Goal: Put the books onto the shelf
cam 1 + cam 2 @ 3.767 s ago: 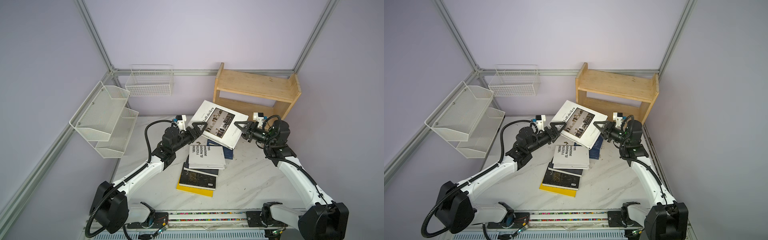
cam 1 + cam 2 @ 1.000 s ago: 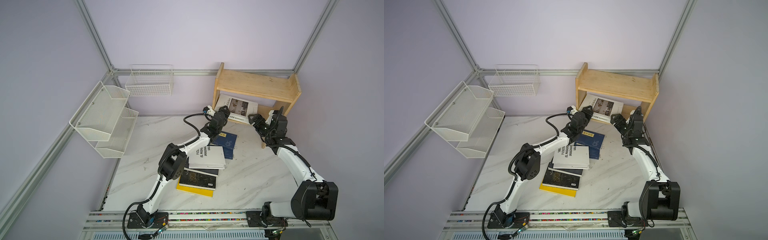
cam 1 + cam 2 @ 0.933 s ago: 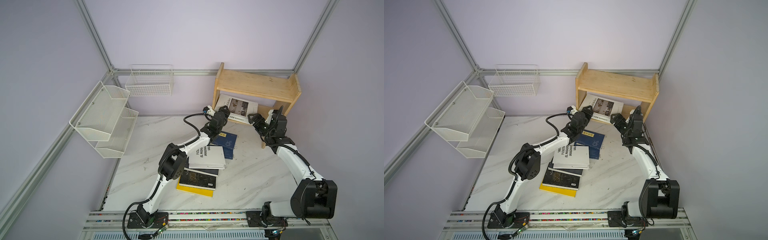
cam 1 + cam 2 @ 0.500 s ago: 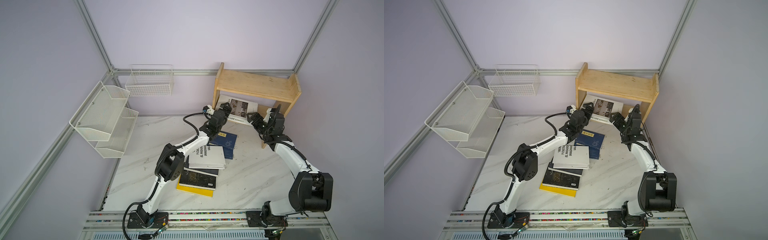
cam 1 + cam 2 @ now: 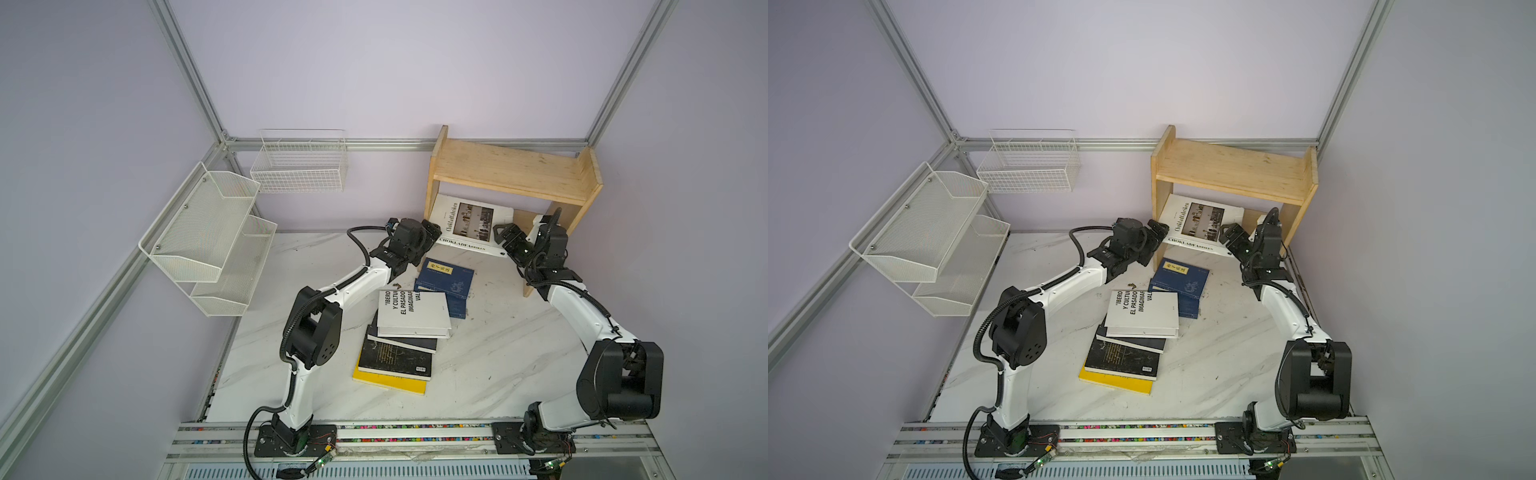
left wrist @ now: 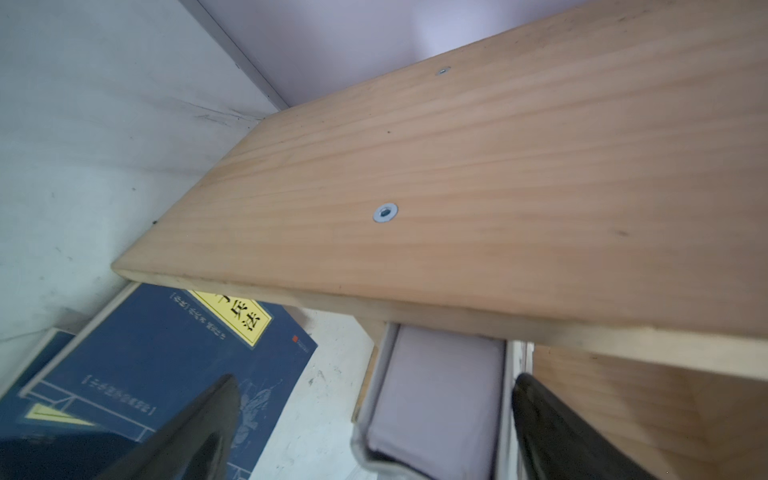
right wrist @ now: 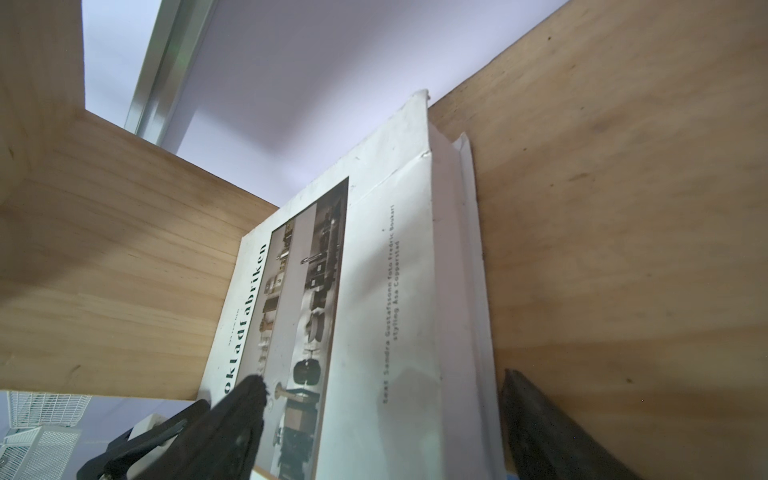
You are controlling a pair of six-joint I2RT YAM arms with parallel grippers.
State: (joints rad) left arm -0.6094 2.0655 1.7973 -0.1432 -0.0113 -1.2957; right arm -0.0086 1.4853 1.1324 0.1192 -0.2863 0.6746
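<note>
Nearest the rail, a pile of books is seen on the marble table point(image 5: 498, 353). A yellow book point(image 5: 388, 384) lies at the bottom, and on it a black book point(image 5: 395, 359) with a small white barcode patch. A second black book point(image 5: 409, 343) is laid above that. The pile is topped by a white book point(image 5: 415, 313), on which "IBERO", "Y CULTU", "EL PASADO", "IMAGINA" and "VAL" can be read in black, the line ends being cut off.

Just beyond, two navy books point(image 5: 444, 276) are stacked. A yellow label with black Chinese characters is shown on the upper one.

The left gripper point(image 6: 374, 386) is held well above the table, at the front edge of the left side panel of the shelf point(image 5: 511, 170). Its fingers are spread wide and nothing is gripped.

The large white book point(image 5: 469, 222) is lodged aslant in the lower tier. "Chokladfabriken" is printed on its cover and "CHOKLADFABRIKEN" on the spine, which faces forward. "Sandra Gustafsson foto Fredric Boukari" and "styling Åsa Copparstad" are legible in the right wrist view.

The right gripper point(image 7: 382, 378) is set at that book's right end, jaws wide with the book between them. Whether it is pressed cannot be told.

The upper tier is bare wood.
</note>
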